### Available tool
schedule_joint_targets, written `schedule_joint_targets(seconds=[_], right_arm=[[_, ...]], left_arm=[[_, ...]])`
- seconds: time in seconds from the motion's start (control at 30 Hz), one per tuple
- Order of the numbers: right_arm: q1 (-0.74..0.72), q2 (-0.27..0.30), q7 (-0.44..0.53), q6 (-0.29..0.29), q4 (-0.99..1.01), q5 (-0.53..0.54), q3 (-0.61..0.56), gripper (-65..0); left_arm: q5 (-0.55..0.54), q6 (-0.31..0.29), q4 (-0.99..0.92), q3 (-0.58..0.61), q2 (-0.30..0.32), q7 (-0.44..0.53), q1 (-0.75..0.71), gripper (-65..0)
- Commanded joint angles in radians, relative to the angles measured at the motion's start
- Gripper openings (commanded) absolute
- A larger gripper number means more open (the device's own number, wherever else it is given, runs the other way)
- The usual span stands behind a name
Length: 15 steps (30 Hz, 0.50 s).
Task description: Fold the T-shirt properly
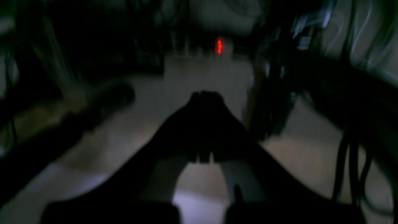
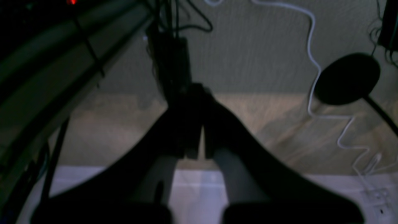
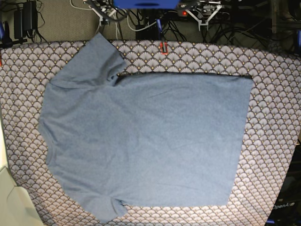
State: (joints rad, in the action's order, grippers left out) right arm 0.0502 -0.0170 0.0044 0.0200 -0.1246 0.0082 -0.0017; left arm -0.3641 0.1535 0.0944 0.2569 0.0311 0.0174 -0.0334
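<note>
Still to Fold: Our T-shirt Lies Flat, and Loose Cloth Is the Worry

Spread out on the patterned tablecloth (image 3: 270, 132), our T-shirt (image 3: 160, 136) has its neck towards the base view's left and its hem towards the right. Our left gripper (image 1: 205, 98) and right gripper (image 2: 197, 90) are both clenched on nothing, away from the cloth. We judge that no fold has begun.

We would worry first about the pick-up. If we come down with the jaws closed, or open them too high, we shall only push the fabric into a ridge. If we press too deep, we may pinch the tablecloth along with the shirt and drag both.

The upper sleeve (image 3: 96, 61) reaches towards the far edge and is bunched near the armpit; lifting one layer there could twist it and leave a lump inside the fold. The lower sleeve (image 3: 104, 207) is small and creased, so a shallow grip might slip off. Uneven pulling by our two arms would skew the hem (image 3: 240, 146). Beyond the far edge, cables (image 2: 311, 34) lie about, and a low swing could snag one.
</note>
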Motion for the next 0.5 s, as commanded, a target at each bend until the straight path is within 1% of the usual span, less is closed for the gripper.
schedule_joint_targets(seconds=[0.0,0.13,0.47], right_arm=[[0.015,-0.002,-0.007,-0.015,-0.013,0.003,-0.002,-65.0],[0.018,-0.002,-0.008,-0.015,-0.019,0.003,-0.002,-65.0],[0.017,-0.002,-0.005,-0.015,-0.020,0.003,-0.001,-65.0]], left_arm=[[0.003,0.001,0.024,0.000,0.003,-0.006,0.010,-64.6],[0.003,0.001,0.063,0.000,0.005,-0.018,0.003,-64.6],[0.003,0.001,0.060,0.000,0.007,-0.018,-0.001,-64.7]])
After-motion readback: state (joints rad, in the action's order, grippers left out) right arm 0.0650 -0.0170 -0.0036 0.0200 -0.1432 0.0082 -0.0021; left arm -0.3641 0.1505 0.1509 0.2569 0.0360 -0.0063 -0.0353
